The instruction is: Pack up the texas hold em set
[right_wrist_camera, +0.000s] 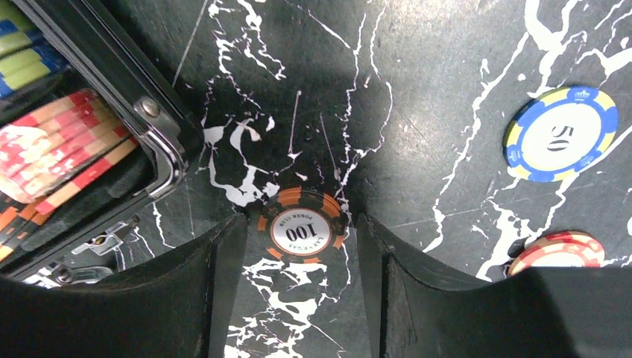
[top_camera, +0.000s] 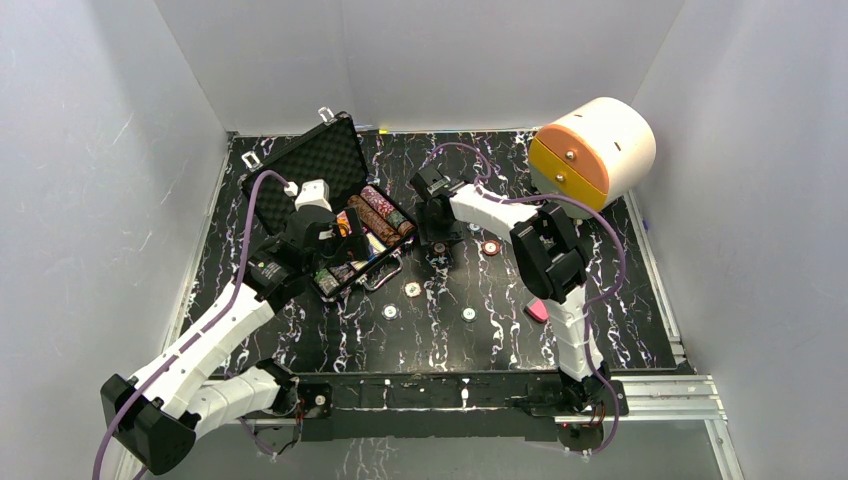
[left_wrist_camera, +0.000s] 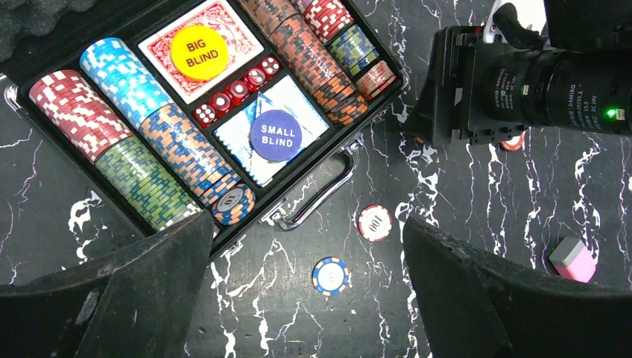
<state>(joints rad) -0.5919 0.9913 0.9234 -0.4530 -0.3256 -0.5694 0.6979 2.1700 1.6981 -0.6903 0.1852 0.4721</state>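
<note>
The black case lies open at the left, its foam lid raised. In the left wrist view it holds rows of multicolour chips, a red-backed deck, a yellow BIG BLIND button, a blue SMALL BLIND button and red dice. My left gripper hangs open above the case; a blue chip and a red-white 100 chip lie on the table in front of it. My right gripper is open, its fingertips on either side of a black-orange 100 chip lying flat beside the case corner.
Loose chips lie on the table. A blue-yellow 50 chip and a red chip sit right of my right gripper. A pink block lies near the right arm. The cream-and-orange cylinder stands back right.
</note>
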